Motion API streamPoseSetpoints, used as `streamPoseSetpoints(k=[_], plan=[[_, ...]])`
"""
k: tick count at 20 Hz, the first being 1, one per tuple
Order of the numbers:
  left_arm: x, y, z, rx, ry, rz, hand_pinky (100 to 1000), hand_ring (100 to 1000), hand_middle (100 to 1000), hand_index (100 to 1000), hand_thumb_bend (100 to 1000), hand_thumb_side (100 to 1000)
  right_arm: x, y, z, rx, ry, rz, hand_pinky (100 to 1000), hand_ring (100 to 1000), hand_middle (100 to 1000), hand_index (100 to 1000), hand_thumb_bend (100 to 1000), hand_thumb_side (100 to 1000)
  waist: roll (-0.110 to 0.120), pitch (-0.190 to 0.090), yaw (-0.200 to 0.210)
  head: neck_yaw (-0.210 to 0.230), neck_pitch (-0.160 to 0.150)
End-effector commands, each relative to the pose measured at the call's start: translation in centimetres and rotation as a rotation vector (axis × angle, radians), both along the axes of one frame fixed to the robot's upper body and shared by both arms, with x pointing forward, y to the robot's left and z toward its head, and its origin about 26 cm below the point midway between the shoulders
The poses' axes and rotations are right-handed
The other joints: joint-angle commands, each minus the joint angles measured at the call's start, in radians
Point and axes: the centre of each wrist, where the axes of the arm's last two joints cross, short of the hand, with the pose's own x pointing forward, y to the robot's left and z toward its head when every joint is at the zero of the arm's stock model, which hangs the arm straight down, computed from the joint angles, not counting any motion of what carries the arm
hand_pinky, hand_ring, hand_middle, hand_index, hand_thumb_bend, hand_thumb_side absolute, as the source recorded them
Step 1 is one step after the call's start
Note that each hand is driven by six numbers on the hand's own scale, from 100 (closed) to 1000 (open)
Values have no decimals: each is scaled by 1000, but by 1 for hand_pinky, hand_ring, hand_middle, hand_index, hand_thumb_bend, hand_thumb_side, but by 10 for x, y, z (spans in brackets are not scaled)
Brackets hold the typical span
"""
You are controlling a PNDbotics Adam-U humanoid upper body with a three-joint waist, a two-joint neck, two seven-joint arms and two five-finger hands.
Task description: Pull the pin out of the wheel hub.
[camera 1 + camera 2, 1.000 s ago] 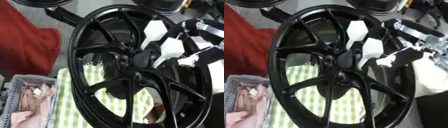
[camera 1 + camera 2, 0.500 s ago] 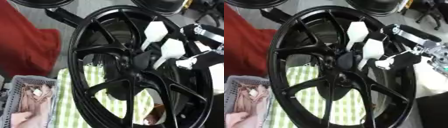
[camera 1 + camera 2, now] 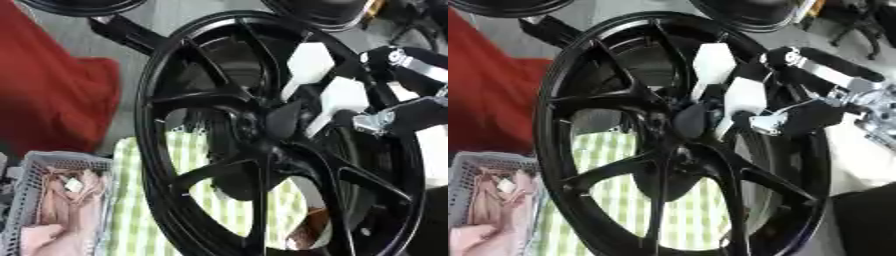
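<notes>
At centre of both views stands the wheel hub (image 3: 262,145), a big black alloy wheel w/ glossy spokes, upright and tilted a bit, its lower rim over a green-and-white checked cloth (image 3: 144,210). The spokes meet at a dark boss approx. mid-frame; just right of it sits a dark rounded piece (image 3: 691,120), and whether that's the pin, its cap or something else, can't tell, since it's black on black and blurred. Two white hexagon-headed pieces are beside it.

The right robot hand (image 3: 741,97) comes in from the upper right, black fingers (image 3: 308,65) with silvery tips pointing left at the white pieces, tips just right of the nearer one. The fingers are open, not pinching it. Silver wrist parts and black forearm trail off to the right edge. Left robot hand isn't in either view.

Handling, as a guess: the wheel is heavy and rigid, shouldn't shift much under a pull, though it stands on edge and could rock. The pin is prob. small, stiff metal, smooth and maybe slippery, seated snug in its bore. Best hold is on its exposed head, thumb vs. fingers, and pull straight along its axis, not sideways, else it may bind.

Lower left there's a grey mesh basket (image 3: 26,170) w/ pinkish cloth inside; red fabric (image 3: 52,100) lies further left.
</notes>
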Motion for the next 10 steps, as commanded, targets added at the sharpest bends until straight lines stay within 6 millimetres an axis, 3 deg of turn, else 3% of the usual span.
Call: streamPoseSetpoints(k=[1,2,5,10], plan=[[-3,-2,6,11,-21,-5,1000,665,633,849,100,703,-1,-1,9,-19,-17,2,560,738,529,692,391,153,9,-15,-3,3,-14],[-3,-2,6,10,-21,-5,1000,665,633,849,100,704,-1,0,8,-25,-12,4,560,728,491,667,379,100,9,-14,-2,2,-16],[-3,-2,5,10,-20,-5,1000,665,633,849,100,705,-1,0,7,-40,-7,11,549,702,411,623,345,100,9,-12,-2,1,-19],[-3,-3,5,12,-18,-11,1000,665,634,849,100,707,-1,1,6,-50,-8,9,495,609,214,477,240,100,9,-9,-3,1,-22]])
